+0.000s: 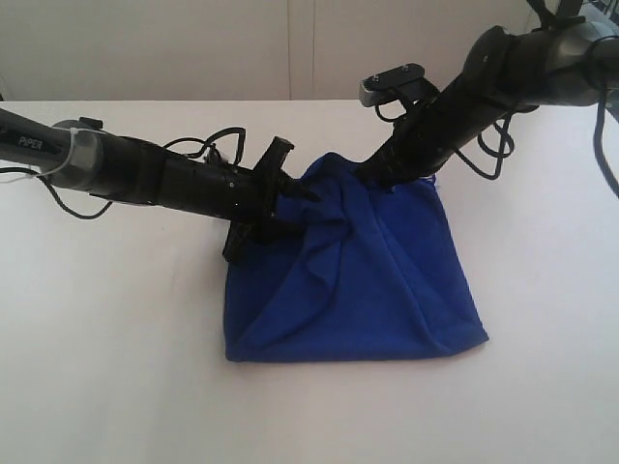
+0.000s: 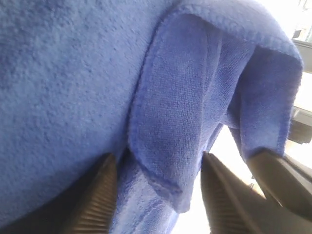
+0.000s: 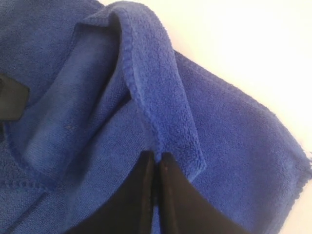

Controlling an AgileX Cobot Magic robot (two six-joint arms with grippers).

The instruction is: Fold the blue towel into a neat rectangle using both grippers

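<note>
Your blue towel [image 1: 368,290] lies in the middle of the white table [image 1: 116,367]. Its near edge is flat, and its far side is bunched and raised off the surface. Your right gripper [image 3: 156,161] is pinched tight on the towel's hem at the far edge, holding it up. Your left gripper [image 1: 271,198], at the towel's far left side, stands wide apart. A folded flap of towel hangs loose between its ribbed fingers [image 2: 97,195].

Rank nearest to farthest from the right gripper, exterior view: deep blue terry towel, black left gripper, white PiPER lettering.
1. Deep blue terry towel: in right gripper.
2. Black left gripper: towel's left side.
3. White PiPER lettering: far left.
</note>
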